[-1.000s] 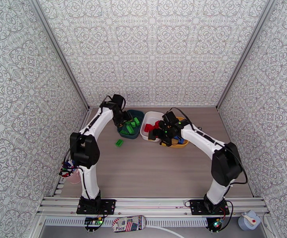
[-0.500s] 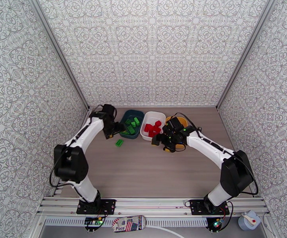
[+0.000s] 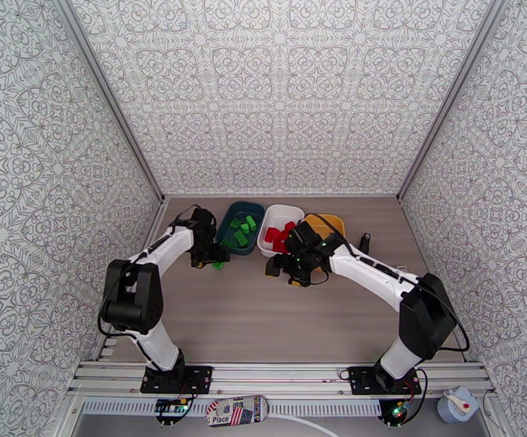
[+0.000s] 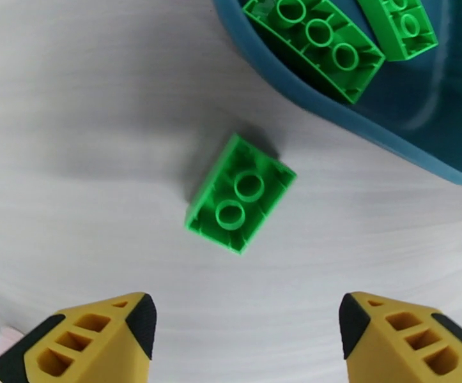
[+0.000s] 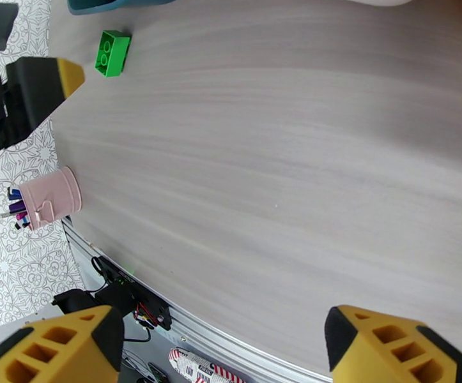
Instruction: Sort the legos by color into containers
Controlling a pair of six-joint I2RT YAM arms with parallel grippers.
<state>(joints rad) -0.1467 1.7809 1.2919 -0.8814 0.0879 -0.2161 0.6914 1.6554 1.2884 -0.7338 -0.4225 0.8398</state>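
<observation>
Both arms have come away from the tubs.
The left jaws, a second ago down in the teal tub (image 3: 245,206), have swung out and dropped over the loose green lego (image 4: 240,193) on the surface, spread wide and not touching it. The right jaws have pulled back off the yellow tub (image 3: 330,222), uncovering it, and now hang open above bare surface just in front of the white tub (image 3: 292,209).

pink cup of pens (image 5: 50,198), patterned walls (image 3: 285,89), flag sticker (image 3: 236,411)
</observation>
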